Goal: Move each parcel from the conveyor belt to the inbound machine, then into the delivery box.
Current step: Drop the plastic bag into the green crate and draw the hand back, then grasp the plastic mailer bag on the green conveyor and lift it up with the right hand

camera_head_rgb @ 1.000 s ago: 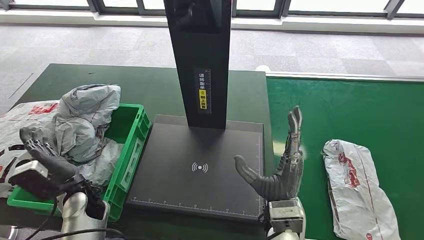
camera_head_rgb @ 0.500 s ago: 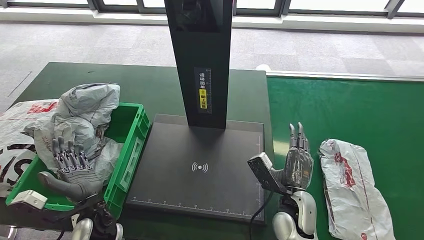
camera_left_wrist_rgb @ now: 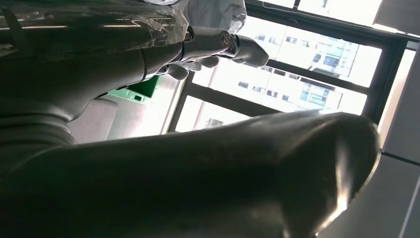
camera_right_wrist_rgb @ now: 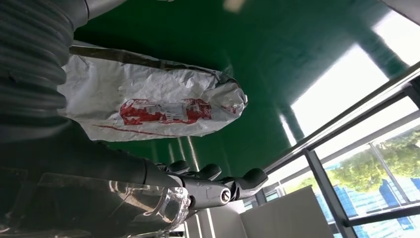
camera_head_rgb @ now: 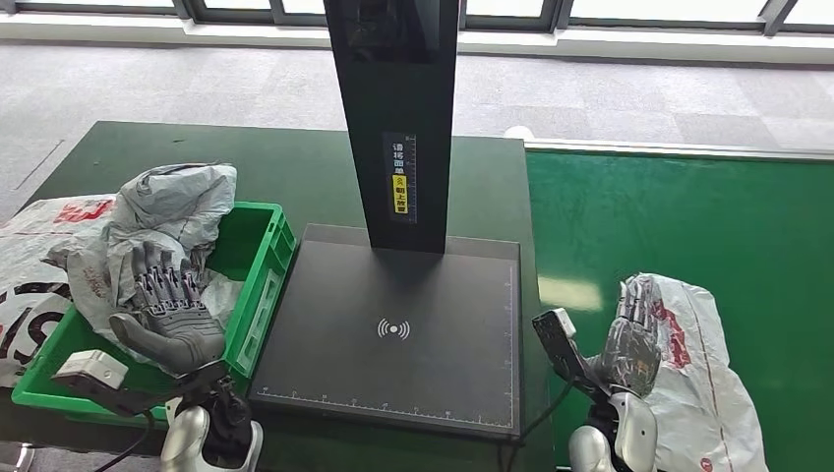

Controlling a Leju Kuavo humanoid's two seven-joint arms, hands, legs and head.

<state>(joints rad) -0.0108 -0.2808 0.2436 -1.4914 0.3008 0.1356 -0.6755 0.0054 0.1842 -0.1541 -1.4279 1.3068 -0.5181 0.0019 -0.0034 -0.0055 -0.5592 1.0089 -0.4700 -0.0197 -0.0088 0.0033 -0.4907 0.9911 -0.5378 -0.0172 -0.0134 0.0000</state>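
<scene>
A white parcel (camera_head_rgb: 708, 388) with red print lies on the green conveyor belt (camera_head_rgb: 688, 216) at the right. My right hand (camera_head_rgb: 629, 339) stands at its left edge, fingers straight and apart, holding nothing; whether it touches the bag I cannot tell. In the right wrist view the parcel (camera_right_wrist_rgb: 153, 106) lies beside the stretched fingers (camera_right_wrist_rgb: 213, 183). My left hand (camera_head_rgb: 167, 315) hovers open over the green delivery box (camera_head_rgb: 258, 280), above crumpled grey parcels (camera_head_rgb: 177, 206). The black inbound machine platform (camera_head_rgb: 393, 329) lies bare between the hands.
The machine's black column (camera_head_rgb: 393, 108) rises behind the platform. A white bag with red and black print (camera_head_rgb: 34, 261) lies left of the box. Dark green tabletop (camera_head_rgb: 285, 167) surrounds the box and machine; grey floor and windows lie beyond.
My right hand has moved right from the platform's edge onto the belt, up to the white parcel. My left hand has turned palm up and shifted over the box.
</scene>
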